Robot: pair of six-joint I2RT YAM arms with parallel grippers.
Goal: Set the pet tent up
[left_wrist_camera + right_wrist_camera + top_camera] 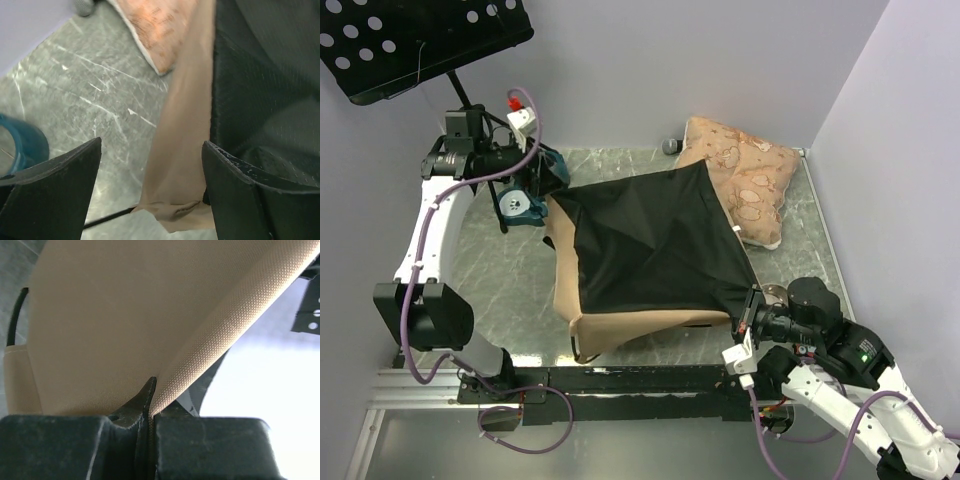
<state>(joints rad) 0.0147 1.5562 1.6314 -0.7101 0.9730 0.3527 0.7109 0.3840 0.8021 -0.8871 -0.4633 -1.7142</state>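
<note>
1. Two grippers work opposite corners of the pet tent (pixel 620 325), which lies collapsed in the middle of the table (pixel 510 290).
2. Nearest, the right gripper (pixel 149 426) is at the tent's near right corner. Its jaws are pressed together on a fold of tan fabric (pixel 125 315), pinched right at the edge.
3. That thin bite is the first risk. If the arm pulls hard or sideways, I judge the weave could slide out of the pinch and the corner would drop.
4. In the middle, the black base panel (pixel 650 235) faces up, with tan cloth showing along the near and left sides. Lifting with the panel uppermost might raise the tent upside down or twist it.
5. Farther left, the left gripper (pixel 151 145) is spread wide, clasping nothing. The tan edge lies between its fingers and a thin black pole (pixel 110 217) lies just near of them.
6. Closing here could catch cloth only and miss the pole, or trap both unevenly.
7. The blue bowl (pixel 20 145) sits just left of that gripper, so a swing leftwards could knock it.
8. At the far right, the cushion (pixel 745 175) touches the tent's far right edge. Dragged fabric may snag or shove it.
</note>
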